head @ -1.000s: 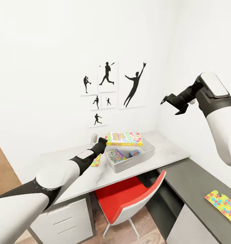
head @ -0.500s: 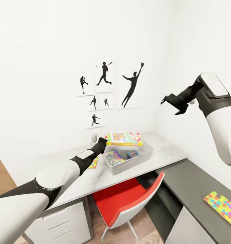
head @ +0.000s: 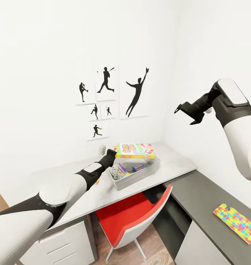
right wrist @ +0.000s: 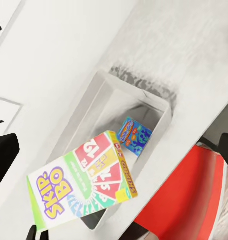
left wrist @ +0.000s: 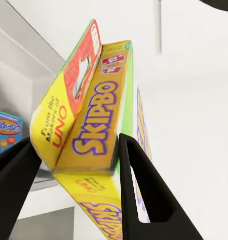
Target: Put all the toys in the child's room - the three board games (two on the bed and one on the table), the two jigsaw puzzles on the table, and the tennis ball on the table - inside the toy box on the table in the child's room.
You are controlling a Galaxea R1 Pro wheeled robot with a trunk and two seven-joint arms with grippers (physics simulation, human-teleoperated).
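Observation:
My left gripper (head: 113, 152) is shut on one end of the Skip-Bo board game (head: 135, 151), holding it flat just above the grey toy box (head: 152, 166) on the table (head: 177, 162). In the left wrist view the black fingers (left wrist: 139, 185) clamp the yellow-edged Skip-Bo box (left wrist: 91, 125). The right wrist view looks down on the Skip-Bo box (right wrist: 78, 182) over the toy box (right wrist: 161, 107). Inside lie a colourful box (head: 118, 171) and a small blue box (head: 138, 167). One jigsaw puzzle (head: 236, 222) rests on the dark desk section. My right gripper (head: 184, 110) hangs open, high near the wall.
A red chair (head: 133, 217) is tucked under the desk below the toy box. White drawers (head: 63, 243) stand under the left end. Baseball silhouette pictures (head: 136, 92) hang on the wall behind. The dark grey section (head: 202, 195) runs along the right wall.
The whole picture has slid left, so the camera has turned right. Both arms hold their pose in the view, and the Skip-Bo box now hangs nearer the toy box's right end.

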